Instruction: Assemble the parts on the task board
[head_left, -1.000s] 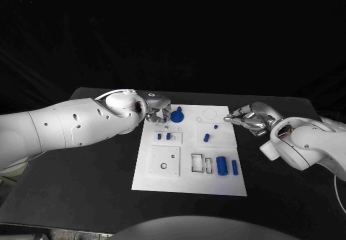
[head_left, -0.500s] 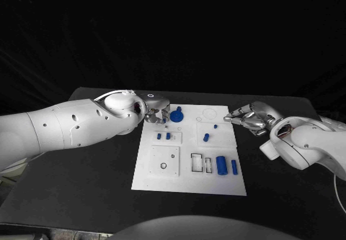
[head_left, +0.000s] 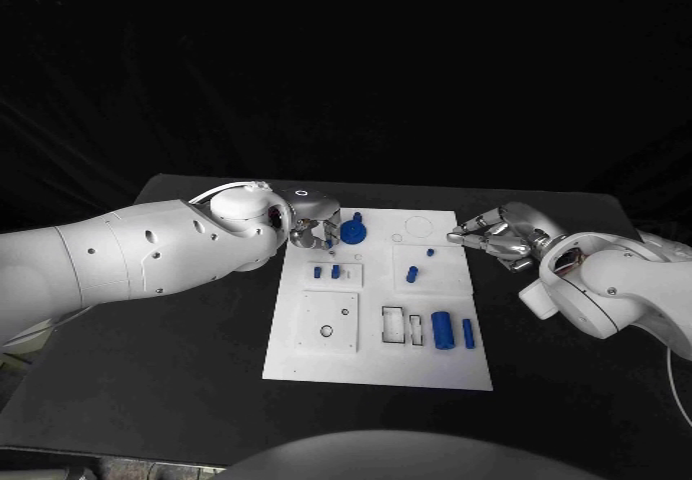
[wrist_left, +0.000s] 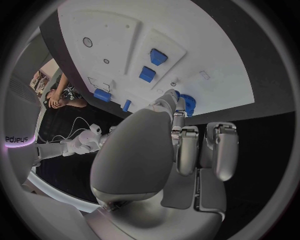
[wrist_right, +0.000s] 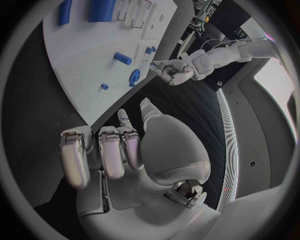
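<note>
Dim dark surroundings, brightly lit white task board (head_left: 378, 300), fisheye-bent wrist views.

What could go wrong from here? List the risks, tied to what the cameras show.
1. The left hand sits right by the round blue part at the task board's far end; a slip could knock it off its spot.
2. The right hand hovers at the board's far right edge with fingers curled, and a careless sweep might shift the board or the small blue peg nearby.

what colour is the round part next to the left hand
Blue. The round part stands on the white task board beside the left hand, clearest in the head view.
</note>
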